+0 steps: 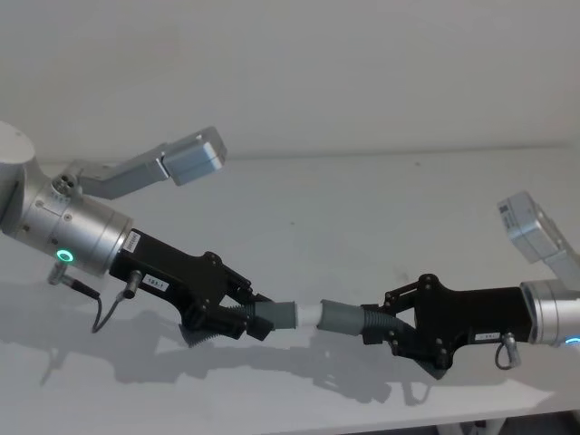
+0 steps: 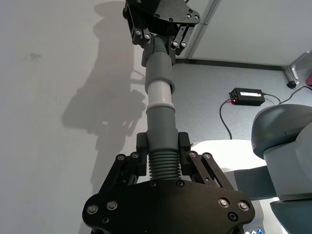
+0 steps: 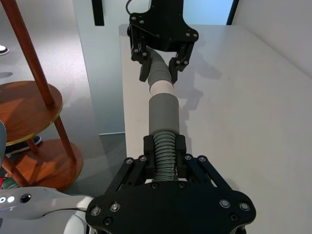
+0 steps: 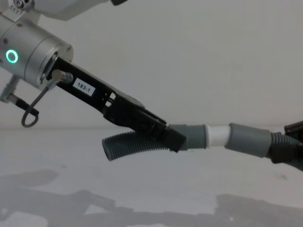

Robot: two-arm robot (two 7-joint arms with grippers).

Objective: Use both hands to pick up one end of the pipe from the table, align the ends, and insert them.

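Note:
Both pieces of the pipe hang in the air above the white table (image 1: 299, 208), end to end in one line. My left gripper (image 1: 254, 317) is shut on the ribbed part of one piece (image 4: 125, 144), whose grey cuff (image 4: 191, 137) carries a narrower white tip (image 4: 217, 135). My right gripper (image 1: 373, 326) is shut on the other ribbed piece (image 3: 164, 153). The wider cuff of that piece (image 4: 248, 139) meets the white tip at its mouth. A band of white tip (image 2: 160, 95) still shows between the two cuffs. How deep it sits inside, I cannot tell.
The table's front edge (image 1: 507, 419) runs close below the right gripper. Past the table's side edge, the right wrist view has a round wooden stand (image 3: 29, 107). A black power box (image 2: 248, 94) lies on the floor in the left wrist view.

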